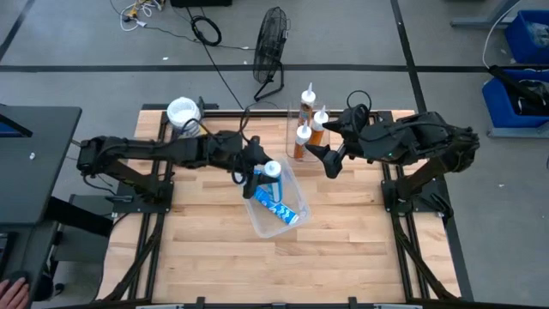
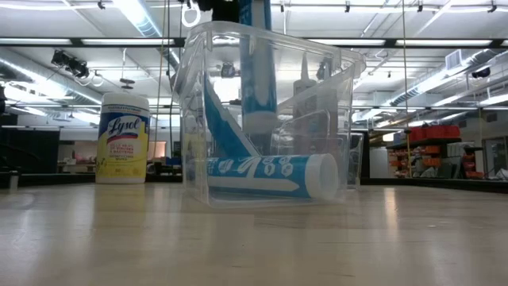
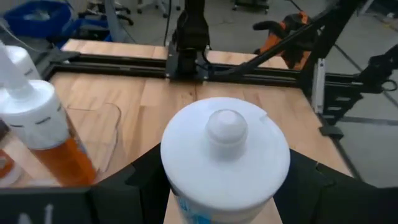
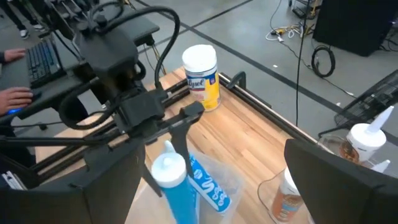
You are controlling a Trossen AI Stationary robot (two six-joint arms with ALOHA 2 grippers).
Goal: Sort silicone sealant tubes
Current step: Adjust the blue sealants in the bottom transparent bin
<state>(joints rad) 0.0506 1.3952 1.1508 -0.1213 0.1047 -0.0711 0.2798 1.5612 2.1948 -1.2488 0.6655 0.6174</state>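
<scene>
One blue tube (image 1: 270,174) was held upright by the left gripper (image 1: 255,176), jaws closed on its body, over the clear bin (image 1: 296,199) at frame centre. Stiff and probably slick, it was best gripped mid-barrel. The right gripper (image 1: 326,146), upper right, stood wide open.

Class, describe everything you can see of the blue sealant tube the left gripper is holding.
The blue sealant tube is a slim blue cartridge with white print and a round white end cap bearing a small central knob. It stands upright, clamped between the fingers of the left gripper, held over the clear plastic bin and reaching down inside it. Two more blue tubes already lie in that bin.
</scene>
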